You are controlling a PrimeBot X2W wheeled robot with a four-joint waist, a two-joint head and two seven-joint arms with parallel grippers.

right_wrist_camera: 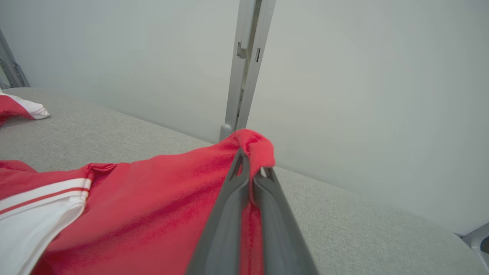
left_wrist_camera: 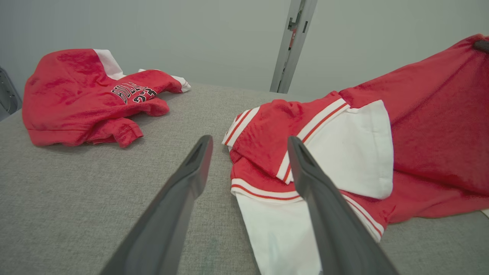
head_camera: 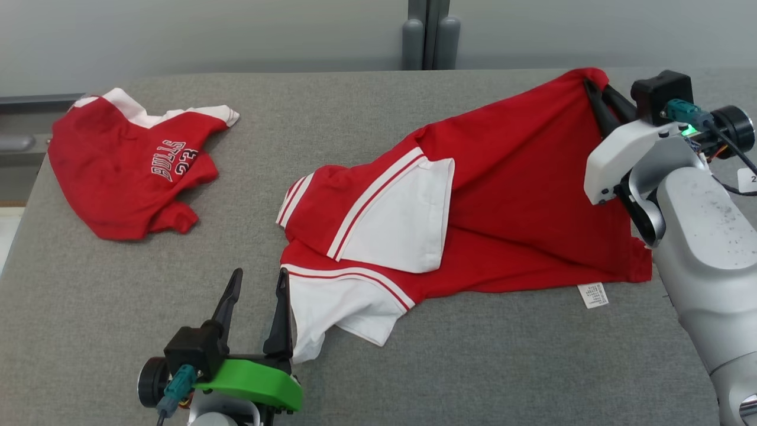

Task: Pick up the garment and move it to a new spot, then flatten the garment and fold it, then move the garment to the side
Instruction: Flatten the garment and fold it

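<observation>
The garment (head_camera: 520, 177) is a red shirt with white, red-striped sleeves, spread crumpled across the middle and right of the grey table (head_camera: 473, 367). My right gripper (head_camera: 596, 89) is shut on its far right corner, lifting that corner a little; the right wrist view shows the red cloth (right_wrist_camera: 160, 206) pinched between the two fingers and bunched over the right gripper's (right_wrist_camera: 253, 168) tips. My left gripper (head_camera: 258, 283) stands open near the front edge, its right finger beside the lower white sleeve (head_camera: 343, 307). In the left wrist view the garment (left_wrist_camera: 431, 133) lies behind the open left gripper (left_wrist_camera: 248, 143).
A second red garment (head_camera: 124, 171) printed BULLS 23 lies crumpled at the table's far left, also seen from the left wrist (left_wrist_camera: 76, 99). A white care label (head_camera: 593, 294) sticks out from the held garment's near hem. A grey post (head_camera: 429, 35) stands behind the table against the wall.
</observation>
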